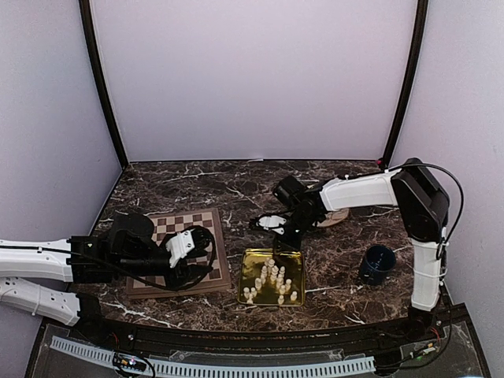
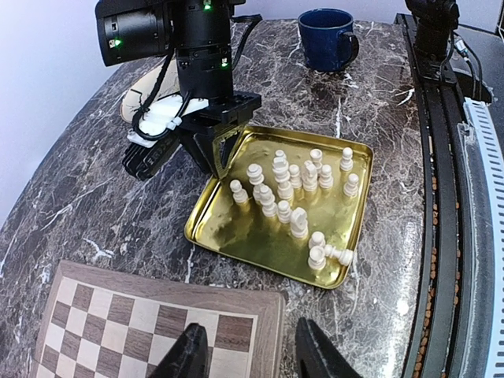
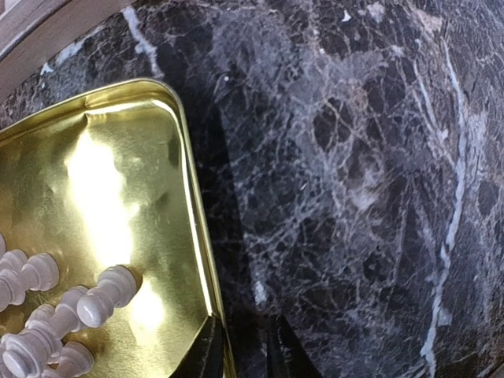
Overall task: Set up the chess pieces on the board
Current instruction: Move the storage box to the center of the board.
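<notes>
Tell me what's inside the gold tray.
Cream chess pieces clustered mostly upright, one toppled piece near a corner; the rest of the tray is bare. The right arm's fingers cover a bit of rim.

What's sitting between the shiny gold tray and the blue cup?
Nothing. Only bare marble table lies between the gold tray and the blue cup, as the top external view shows.
</notes>
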Controlling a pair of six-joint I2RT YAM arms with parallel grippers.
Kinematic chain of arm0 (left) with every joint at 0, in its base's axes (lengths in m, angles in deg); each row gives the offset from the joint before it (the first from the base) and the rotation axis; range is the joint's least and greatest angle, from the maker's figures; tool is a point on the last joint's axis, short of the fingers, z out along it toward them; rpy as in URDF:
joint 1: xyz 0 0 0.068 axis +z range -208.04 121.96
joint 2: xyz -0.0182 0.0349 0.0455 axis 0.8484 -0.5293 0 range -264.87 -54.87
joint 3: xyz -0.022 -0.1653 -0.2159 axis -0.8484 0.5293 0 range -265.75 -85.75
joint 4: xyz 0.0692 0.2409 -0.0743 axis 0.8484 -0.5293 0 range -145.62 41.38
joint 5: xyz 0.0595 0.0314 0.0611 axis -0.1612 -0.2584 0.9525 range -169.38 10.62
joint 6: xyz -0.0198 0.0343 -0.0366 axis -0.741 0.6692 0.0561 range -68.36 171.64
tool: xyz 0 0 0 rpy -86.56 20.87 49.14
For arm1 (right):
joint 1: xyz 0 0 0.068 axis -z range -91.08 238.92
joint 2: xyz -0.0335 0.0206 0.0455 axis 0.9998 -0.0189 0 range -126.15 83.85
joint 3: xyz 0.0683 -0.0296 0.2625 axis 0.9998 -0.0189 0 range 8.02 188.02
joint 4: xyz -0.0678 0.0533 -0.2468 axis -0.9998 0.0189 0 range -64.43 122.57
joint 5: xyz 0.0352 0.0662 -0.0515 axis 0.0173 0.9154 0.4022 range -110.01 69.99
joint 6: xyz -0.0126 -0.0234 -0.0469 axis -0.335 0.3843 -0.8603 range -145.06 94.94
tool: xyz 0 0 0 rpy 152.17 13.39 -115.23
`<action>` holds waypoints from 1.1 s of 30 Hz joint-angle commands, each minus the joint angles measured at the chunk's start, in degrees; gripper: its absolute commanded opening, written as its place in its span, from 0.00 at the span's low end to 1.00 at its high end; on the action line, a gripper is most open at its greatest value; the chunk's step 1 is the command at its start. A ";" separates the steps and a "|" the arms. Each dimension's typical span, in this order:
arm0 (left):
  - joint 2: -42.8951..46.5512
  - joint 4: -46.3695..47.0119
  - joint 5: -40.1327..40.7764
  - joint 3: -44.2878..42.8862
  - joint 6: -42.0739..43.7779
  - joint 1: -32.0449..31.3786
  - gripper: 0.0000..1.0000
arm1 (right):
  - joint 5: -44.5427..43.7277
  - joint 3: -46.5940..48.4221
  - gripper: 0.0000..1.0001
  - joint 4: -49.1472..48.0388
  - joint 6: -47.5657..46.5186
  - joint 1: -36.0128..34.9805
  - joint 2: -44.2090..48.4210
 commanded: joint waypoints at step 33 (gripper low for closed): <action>-4.21 -18.50 16.46 -12.64 -38.64 27.93 0.72 | 2.71 19.87 0.36 -0.16 10.27 13.76 -0.14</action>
